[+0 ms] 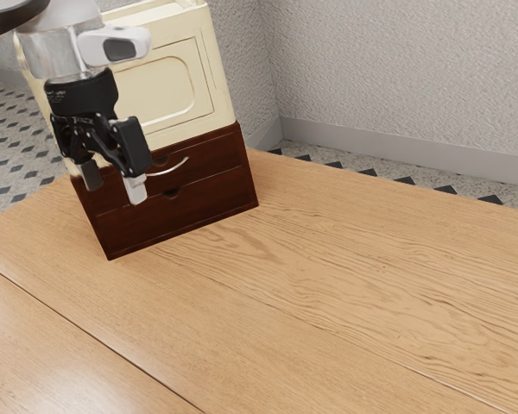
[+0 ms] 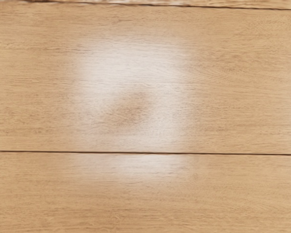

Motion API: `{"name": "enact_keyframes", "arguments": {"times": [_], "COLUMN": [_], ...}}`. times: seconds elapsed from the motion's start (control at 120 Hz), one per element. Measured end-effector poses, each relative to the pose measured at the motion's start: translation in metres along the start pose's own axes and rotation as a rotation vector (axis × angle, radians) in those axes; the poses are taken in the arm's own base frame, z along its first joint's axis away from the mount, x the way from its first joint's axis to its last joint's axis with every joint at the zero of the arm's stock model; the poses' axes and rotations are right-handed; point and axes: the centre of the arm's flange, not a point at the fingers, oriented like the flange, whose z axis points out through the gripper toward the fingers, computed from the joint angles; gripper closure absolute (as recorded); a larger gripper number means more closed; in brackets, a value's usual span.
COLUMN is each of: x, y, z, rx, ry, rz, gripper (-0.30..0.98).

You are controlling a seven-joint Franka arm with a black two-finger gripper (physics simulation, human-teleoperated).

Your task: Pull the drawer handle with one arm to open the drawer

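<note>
We had our gripper point(image 1: 113, 185) spread wide; the pale, curved drawer handle point(image 1: 170, 170) lay just beside it, toward the exterior view's right.

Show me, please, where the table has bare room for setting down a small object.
In the exterior view, the table is bare right of the dark drawer unit, up to the table's far edge, and also in front of the unit. It is crowded at the curved handle, beside the open gripper.
</note>
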Motion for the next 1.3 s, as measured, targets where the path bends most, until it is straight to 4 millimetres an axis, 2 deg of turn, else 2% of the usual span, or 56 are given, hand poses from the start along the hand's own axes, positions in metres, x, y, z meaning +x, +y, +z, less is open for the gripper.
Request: {"name": "enact_keyframes", "arguments": {"times": [0.15,0.208,0.25,0.375,0.517,0.6,0.758,0.842,1.017,1.092,1.158,1.233,1.3], "x": [0.011,0.01,0.009,0.017,0.057,0.076,0.09,0.092,0.103,0.107,0.112,0.12,0.128], "y": [0.014,0.013,0.002,-0.04,-0.076,-0.097,-0.128,-0.14,-0.164,-0.167,-0.162,-0.146,-0.124], "z": [-0.01,-0.015,-0.017,-0.006,0.032,0.066,0.102,0.112,0.113,0.112,0.111,0.112,0.113], "rx": [-0.003,-0.012,-0.023,-0.03,0.017,0.066,0.16,0.204,0.277,0.297,0.31,0.32,0.326], "ry": [0.103,0.13,0.141,0.133,0.105,0.09,0.118,0.141,0.205,0.226,0.242,0.251,0.26], "rz": [0.054,0.063,0.047,-0.024,-0.037,-0.028,0.025,0.066,0.135,0.167,0.205,0.26,0.32], "gripper": [0.0,0.0,0.01,0.0,0.0,0.0,0.0,0.0,0.0,0.0,0.0,0.0,0.0]}}
